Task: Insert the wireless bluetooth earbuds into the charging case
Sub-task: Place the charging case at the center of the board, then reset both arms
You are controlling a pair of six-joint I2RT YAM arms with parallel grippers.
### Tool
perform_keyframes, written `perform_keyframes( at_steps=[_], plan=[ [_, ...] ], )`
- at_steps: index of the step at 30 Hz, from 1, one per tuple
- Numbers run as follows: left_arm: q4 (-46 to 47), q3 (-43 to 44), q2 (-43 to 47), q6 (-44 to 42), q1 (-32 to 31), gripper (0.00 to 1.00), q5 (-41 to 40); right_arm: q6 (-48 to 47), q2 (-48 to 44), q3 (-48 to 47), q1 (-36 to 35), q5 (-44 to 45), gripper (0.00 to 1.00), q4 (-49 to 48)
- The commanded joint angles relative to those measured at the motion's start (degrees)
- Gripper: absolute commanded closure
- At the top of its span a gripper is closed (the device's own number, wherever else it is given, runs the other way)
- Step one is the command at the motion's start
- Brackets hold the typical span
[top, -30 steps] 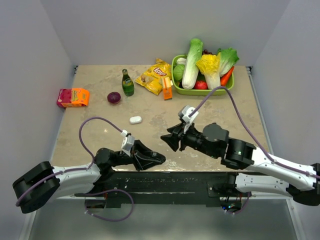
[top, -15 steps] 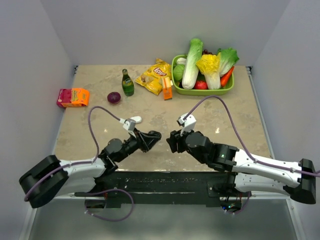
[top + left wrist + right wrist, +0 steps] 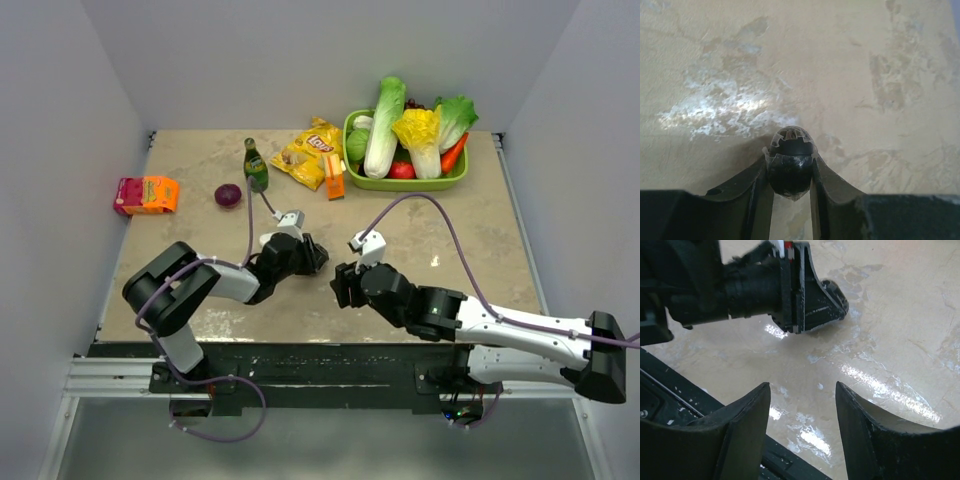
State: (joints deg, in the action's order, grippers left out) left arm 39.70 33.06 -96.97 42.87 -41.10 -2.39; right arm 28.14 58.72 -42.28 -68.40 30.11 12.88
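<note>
My left gripper is low over the middle of the table. In the left wrist view it is shut on a small black rounded object with a seam across it and clear tape on it. It looks like a closed black case, but I cannot tell for sure. That object also shows at the left fingertips in the right wrist view. My right gripper is just to the right and nearer, open and empty, its fingers over bare table. No loose earbuds show, but a white case shows partly behind the left gripper.
A green basket of vegetables stands at the back right. A chips bag, an orange pack, a green bottle, a purple onion and a red-orange box lie along the back and left.
The left arm has swung from the near edge out to mid-table, and it now partly hides a white oval case. The right gripper has shifted down and slightly nearer.
</note>
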Motion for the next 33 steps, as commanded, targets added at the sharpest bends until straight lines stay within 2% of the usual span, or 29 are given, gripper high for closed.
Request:
perform_keyframes(
  at_steps=[1,4,7,9,10,11,16,19,22,28,29,30,33],
  plan=[
    [-2.8,1.9,-3.3,0.2,0.9,0.66,-0.4,0.5,-3.3,0.0,0.0,1.4,0.42,-0.1],
    [-3.4,1.8,-4.1,0.4,1.2,0.61,-0.2,0.4,-4.4,-0.3,0.0,1.6,0.42,0.6],
    [-6.3,2.3,-3.2,-0.6,1.3,0.50,-1.5,0.2,-5.0,-0.3,0.0,2.0,0.42,1.3],
    [-8.5,2.0,-2.0,-1.5,1.3,0.37,-2.3,0.2,-4.9,-0.3,0.0,2.4,0.41,1.8],
    [-9.5,1.8,-0.3,-1.7,1.4,0.24,-3.2,0.2,-5.0,-0.4,-0.1,2.5,0.41,2.1],
    [-10.5,1.5,0.8,-2.1,1.3,0.00,-3.8,0.3,-5.0,-0.4,0.0,2.8,0.41,2.3],
    [-18.7,-0.6,11.7,-3.0,1.5,0.00,-10.3,0.7,-6.0,-0.3,0.0,4.4,0.41,3.1],
    [-27.1,-0.7,19.8,-2.0,1.5,0.00,-16.3,1.4,-7.5,0.4,-0.1,6.3,0.41,3.0],
    [-34.2,-2.4,28.7,1.5,1.2,0.00,-21.5,1.1,-10.2,3.1,0.0,7.7,0.41,1.0],
    [-37.6,-11.1,44.9,15.8,0.4,0.00,-31.4,-0.6,-14.2,8.4,0.0,10.7,0.33,-8.9],
    [-38.6,-12.0,46.3,18.9,0.4,0.00,-32.7,-1.1,-14.5,8.8,0.0,11.5,0.27,-9.9],
    [-39.6,-12.6,48.3,21.4,0.5,0.00,-33.4,-0.6,-14.7,9.1,0.1,11.9,0.02,-10.4],
    [-41.7,-11.4,48.4,17.3,0.7,0.00,-28.6,3.0,-14.4,8.7,0.0,14.4,0.02,-9.9]
  ],
)
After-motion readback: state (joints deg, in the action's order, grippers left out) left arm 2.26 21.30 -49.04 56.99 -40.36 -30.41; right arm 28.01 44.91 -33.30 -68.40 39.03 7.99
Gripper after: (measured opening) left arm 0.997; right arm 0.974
